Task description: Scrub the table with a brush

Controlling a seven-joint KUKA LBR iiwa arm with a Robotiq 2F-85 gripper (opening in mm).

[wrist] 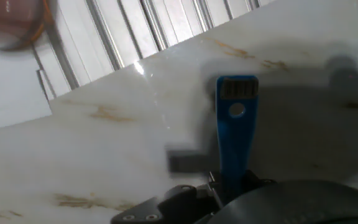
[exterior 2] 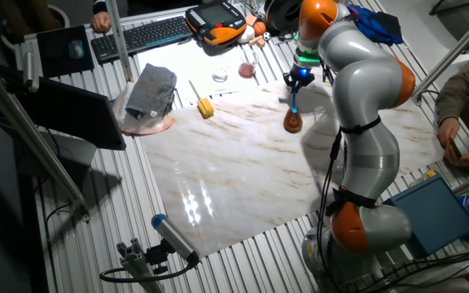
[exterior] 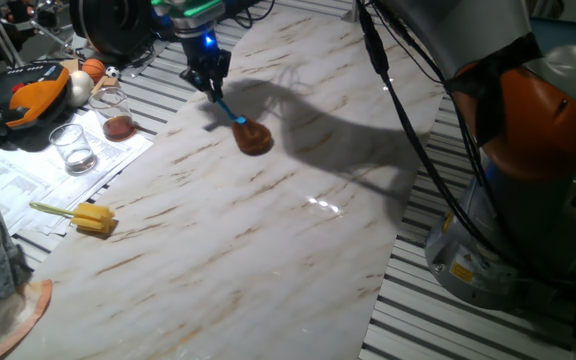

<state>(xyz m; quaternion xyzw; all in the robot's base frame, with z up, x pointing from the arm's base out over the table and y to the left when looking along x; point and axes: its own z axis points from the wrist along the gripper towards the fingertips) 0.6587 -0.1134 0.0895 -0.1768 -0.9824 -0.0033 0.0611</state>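
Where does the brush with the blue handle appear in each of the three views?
One fixed view: the brush is upper centre, held by the gripper, head on the table.
The other fixed view: the brush is upper right of centre.
Hand view: only the blue handle shows, lower centre.
Shared landmark: the marble table with tan streaks.

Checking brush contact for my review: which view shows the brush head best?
One fixed view: the brush head sits unobstructed on the table, handle in the gripper. The other fixed view shows it small; the hand view shows only the blue handle.
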